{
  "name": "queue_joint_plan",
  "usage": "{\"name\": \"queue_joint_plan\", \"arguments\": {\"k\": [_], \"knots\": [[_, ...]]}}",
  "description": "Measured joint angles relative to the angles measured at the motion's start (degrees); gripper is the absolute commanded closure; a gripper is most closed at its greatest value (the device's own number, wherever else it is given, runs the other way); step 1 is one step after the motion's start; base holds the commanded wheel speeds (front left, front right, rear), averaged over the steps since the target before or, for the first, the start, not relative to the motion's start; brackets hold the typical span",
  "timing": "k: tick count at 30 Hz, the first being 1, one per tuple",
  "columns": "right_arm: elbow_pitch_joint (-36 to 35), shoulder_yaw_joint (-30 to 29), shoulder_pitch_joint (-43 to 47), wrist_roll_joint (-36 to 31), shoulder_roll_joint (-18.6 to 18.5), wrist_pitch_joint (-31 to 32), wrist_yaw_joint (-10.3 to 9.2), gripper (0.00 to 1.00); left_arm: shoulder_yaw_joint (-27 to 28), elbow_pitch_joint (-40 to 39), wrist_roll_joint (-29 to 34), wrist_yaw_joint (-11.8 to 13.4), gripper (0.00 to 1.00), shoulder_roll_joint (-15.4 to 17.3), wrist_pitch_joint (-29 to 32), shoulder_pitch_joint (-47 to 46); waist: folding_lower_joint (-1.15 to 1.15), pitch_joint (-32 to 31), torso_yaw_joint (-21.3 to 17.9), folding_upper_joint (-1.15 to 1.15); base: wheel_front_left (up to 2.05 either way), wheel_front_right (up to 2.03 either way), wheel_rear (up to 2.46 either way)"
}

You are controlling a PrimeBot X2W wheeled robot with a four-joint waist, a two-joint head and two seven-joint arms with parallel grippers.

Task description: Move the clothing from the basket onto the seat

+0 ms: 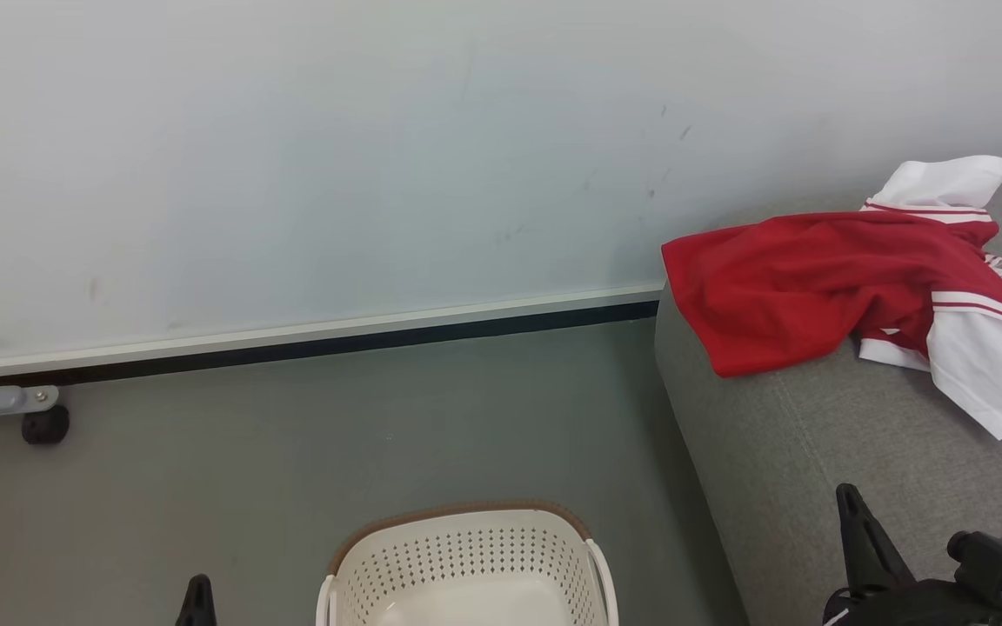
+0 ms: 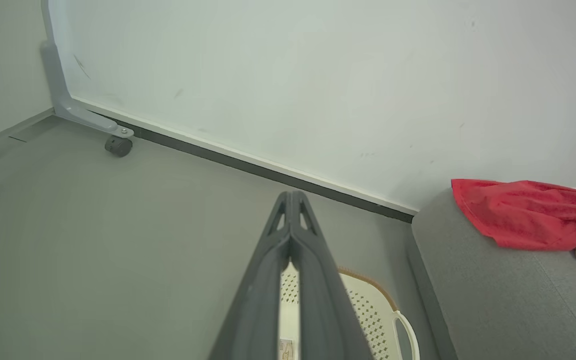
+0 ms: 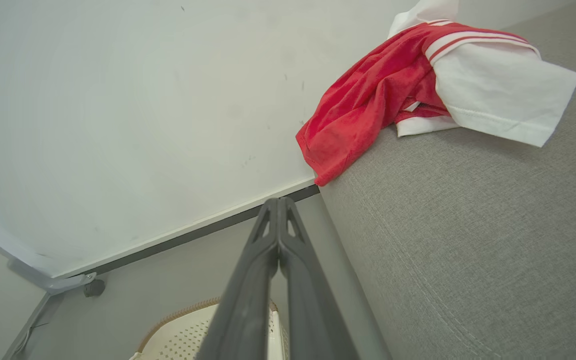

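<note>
Resting, my left gripper (image 2: 292,197) and right gripper (image 3: 278,202) both pinched shut, empty. Clothing (image 1: 814,278) lies on seat (image 1: 814,461), 2 o'clock in head view, red hem overhanging edge. Basket (image 1: 466,548), 6 o'clock, visible part bare. My advice: check basket floor, avoid snagging hem.

Cannot see the near part of the basket (image 1: 466,556), cut by the head view's bottom edge; likewise most of the left tool (image 1: 197,600) and part of the seat (image 1: 814,452).
</note>
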Motion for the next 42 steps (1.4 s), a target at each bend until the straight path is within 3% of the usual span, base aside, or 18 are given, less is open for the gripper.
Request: {"name": "queue_joint_plan", "arguments": {"k": [42], "knots": [[2.81, -12.84, -1.61, 28.47, 6.19, 8.76, 5.89, 1.00, 4.14, 4.39, -31.89, -6.06, 1.00, -1.30, 9.09, -7.39, 0.00, 1.13, 1.95, 0.00, 0.00, 0.00, 0.00]]}}
